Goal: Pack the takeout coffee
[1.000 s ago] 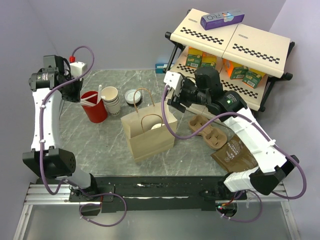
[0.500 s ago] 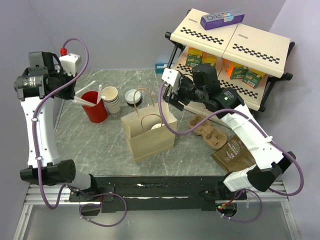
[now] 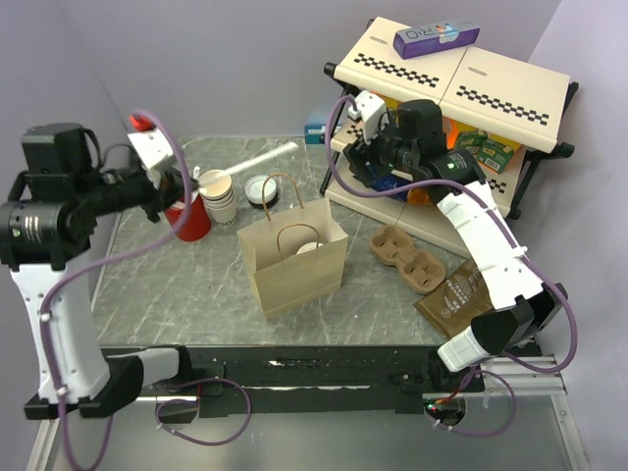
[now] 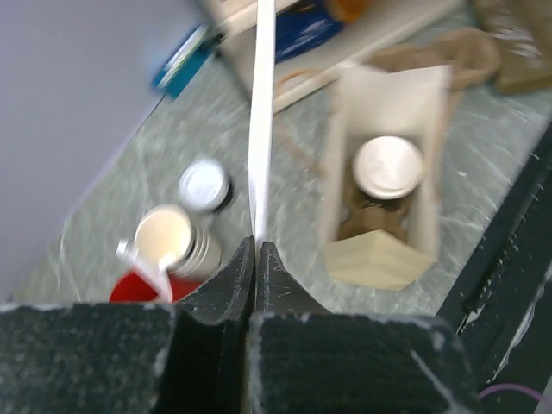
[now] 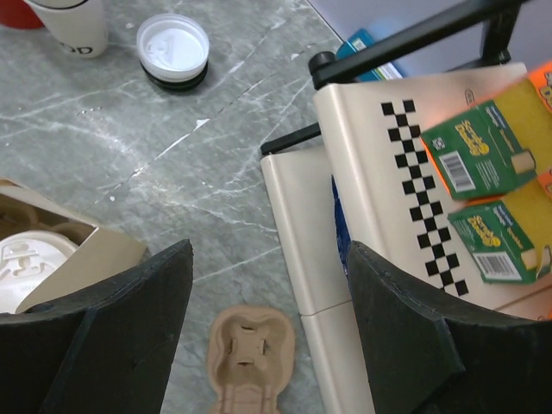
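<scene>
The takeout coffee [image 4: 390, 166] stands inside the open brown paper bag [image 3: 294, 270]. Only its round white lid shows, also in the top view [image 3: 312, 247] and at the right wrist view's left edge [image 5: 17, 259]. My left gripper [image 3: 188, 186] is raised over the red cup [image 3: 186, 221]. It is shut on a thin white stick [image 3: 250, 162] that points right; in the left wrist view the jaws [image 4: 256, 246] pinch the stick [image 4: 261, 103]. My right gripper [image 3: 365, 169] is open and empty [image 5: 269, 259], to the right of and behind the bag, over the rack's lower shelf edge.
A stack of cream cups [image 3: 218, 196] stands next to the red cup. A low dark round thing with a white lid [image 3: 262, 188] sits behind the bag. A pulp cup carrier [image 3: 412, 257] and a flat brown bag [image 3: 461, 299] lie right. The checkered shelf rack [image 3: 461, 88] stands back right.
My left arm has risen and come forward, lifting a white stick away from the red cup. My right gripper has drawn back from the bag toward the rack.
</scene>
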Robot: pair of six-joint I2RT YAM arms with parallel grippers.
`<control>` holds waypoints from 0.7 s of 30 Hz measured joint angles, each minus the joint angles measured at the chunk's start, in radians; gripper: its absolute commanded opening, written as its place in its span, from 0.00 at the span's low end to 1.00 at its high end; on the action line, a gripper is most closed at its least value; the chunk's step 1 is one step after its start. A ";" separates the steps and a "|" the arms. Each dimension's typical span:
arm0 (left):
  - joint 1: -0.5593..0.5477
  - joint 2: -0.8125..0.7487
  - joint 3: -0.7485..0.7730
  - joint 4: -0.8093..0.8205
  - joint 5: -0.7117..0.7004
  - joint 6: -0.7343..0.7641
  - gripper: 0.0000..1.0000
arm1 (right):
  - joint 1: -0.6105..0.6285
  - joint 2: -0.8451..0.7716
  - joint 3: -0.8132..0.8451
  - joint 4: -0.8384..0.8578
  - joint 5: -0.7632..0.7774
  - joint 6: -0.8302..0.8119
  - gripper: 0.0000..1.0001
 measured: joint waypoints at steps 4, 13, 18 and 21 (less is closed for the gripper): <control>-0.210 -0.038 -0.033 0.000 -0.008 0.051 0.01 | -0.019 0.000 0.000 0.000 0.001 0.031 0.79; -0.473 0.001 -0.179 -0.008 -0.202 0.067 0.01 | -0.021 0.001 0.000 -0.006 -0.010 0.052 0.80; -0.480 0.037 -0.227 -0.010 -0.299 0.051 0.01 | -0.021 -0.002 -0.021 -0.004 -0.012 0.059 0.80; -0.482 0.032 -0.227 -0.010 -0.348 0.049 0.01 | -0.021 -0.003 -0.046 -0.008 -0.016 0.064 0.80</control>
